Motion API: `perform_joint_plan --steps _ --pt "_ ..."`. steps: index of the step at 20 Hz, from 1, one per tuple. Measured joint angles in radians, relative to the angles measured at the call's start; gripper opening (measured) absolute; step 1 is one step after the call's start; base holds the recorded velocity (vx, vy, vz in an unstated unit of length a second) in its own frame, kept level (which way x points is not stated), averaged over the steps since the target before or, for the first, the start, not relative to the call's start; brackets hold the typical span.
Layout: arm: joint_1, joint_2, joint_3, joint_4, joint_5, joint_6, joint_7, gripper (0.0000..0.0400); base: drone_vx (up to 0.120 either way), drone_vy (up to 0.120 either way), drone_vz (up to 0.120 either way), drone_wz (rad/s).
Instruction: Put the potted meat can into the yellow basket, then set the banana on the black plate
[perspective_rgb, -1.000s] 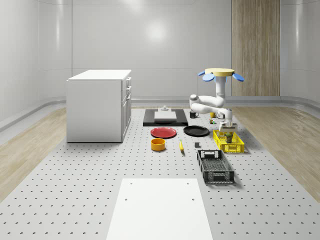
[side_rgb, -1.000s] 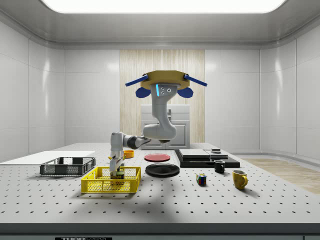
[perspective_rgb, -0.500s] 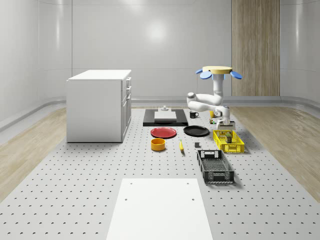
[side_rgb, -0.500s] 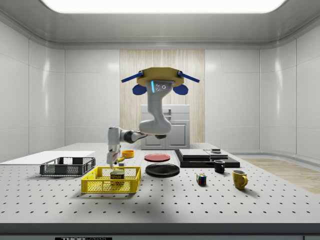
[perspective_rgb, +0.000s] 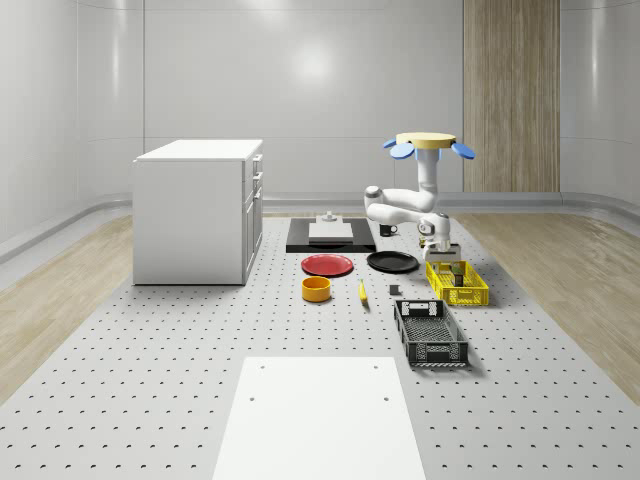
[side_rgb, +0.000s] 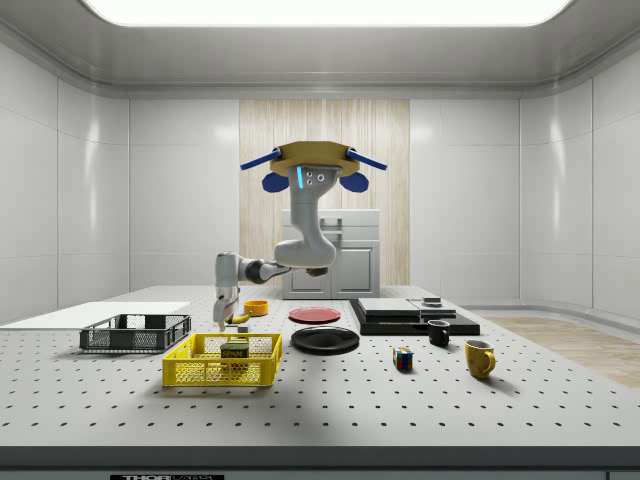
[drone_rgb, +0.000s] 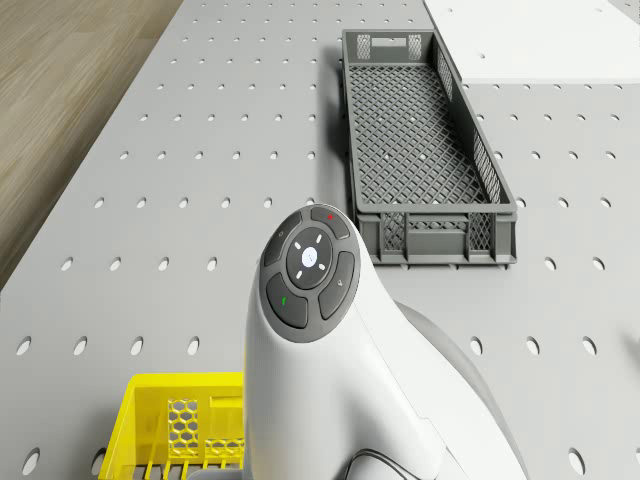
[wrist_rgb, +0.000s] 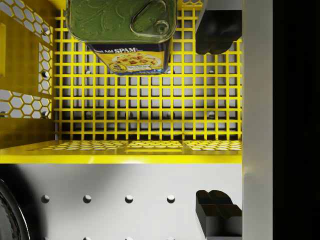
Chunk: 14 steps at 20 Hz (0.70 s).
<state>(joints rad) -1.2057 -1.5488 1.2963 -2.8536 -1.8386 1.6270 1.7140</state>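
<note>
The potted meat can (side_rgb: 235, 349) is seen resting inside the yellow basket (side_rgb: 222, 361) on the tabletop (side_rgb: 330, 395). The tool (side_rgb: 221, 321) is held open and empty just above the basket.

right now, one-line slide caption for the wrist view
Potted meat can resting inside the yellow basket, open fingers raised above its rim.

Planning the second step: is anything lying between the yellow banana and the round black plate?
Nothing visible does. Only bare perforated table lies between the yellow banana and the round black plate.
</note>
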Motion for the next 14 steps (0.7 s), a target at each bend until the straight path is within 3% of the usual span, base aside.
perform_joint_plan --steps 14 --pt "0.000 0.001 0.000 0.000 0.000 -0.001 0.000 0.0400 0.000 -0.120 0.000 0.000"
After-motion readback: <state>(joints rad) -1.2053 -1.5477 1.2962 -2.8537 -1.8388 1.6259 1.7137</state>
